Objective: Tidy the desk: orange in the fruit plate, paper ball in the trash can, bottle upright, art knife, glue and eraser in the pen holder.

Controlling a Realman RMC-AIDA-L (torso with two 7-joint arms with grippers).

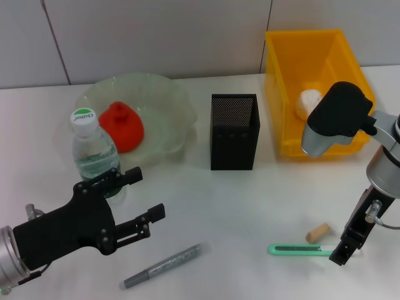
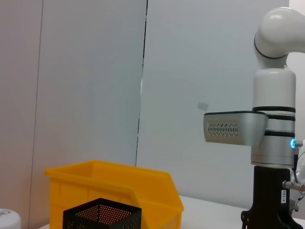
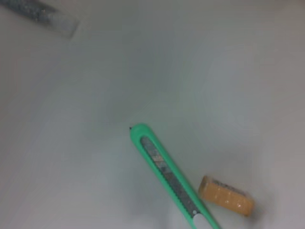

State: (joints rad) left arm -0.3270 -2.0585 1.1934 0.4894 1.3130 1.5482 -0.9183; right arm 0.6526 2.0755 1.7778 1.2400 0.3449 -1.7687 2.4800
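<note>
Art knife (image 1: 301, 249), green body, lies flat on the table (image 1: 237, 206) near the right front, long axis running roughly left-right in the head view, its right end reaching up to the right gripper (image 1: 347, 244), which hangs just above that end; whether the right gripper's fingers are parted or closed cannot be told from either the head or the right wrist view. Eraser (image 1: 317, 232), tan block, sits just beside the knife on its far side, apart from it by a small gap; right wrist view confirms knife (image 3: 174, 181) and eraser (image 3: 226, 195) close together but not touching. Glue stick (image 1: 162, 265), grey, lies diagonally at the front centre, nearer the left gripper (image 1: 145, 203), whose fingers are spread and empty, pointing right toward the pen holder (image 1: 234, 131). Pen holder stands upright mid-table, well behind and left of the knife. Orange (image 1: 122, 127) already in the fruit plate (image 1: 169, 100), bottle (image 1: 94, 153) already upright, paper ball (image 1: 309, 103) already in the yellow trash can (image 1: 300, 50). Judgement: right arm is clearly the nearer one for the knife; grasp should close across the short axis, so the jaws need to sit square to the left-right body, and shift left along it toward its middle
</note>
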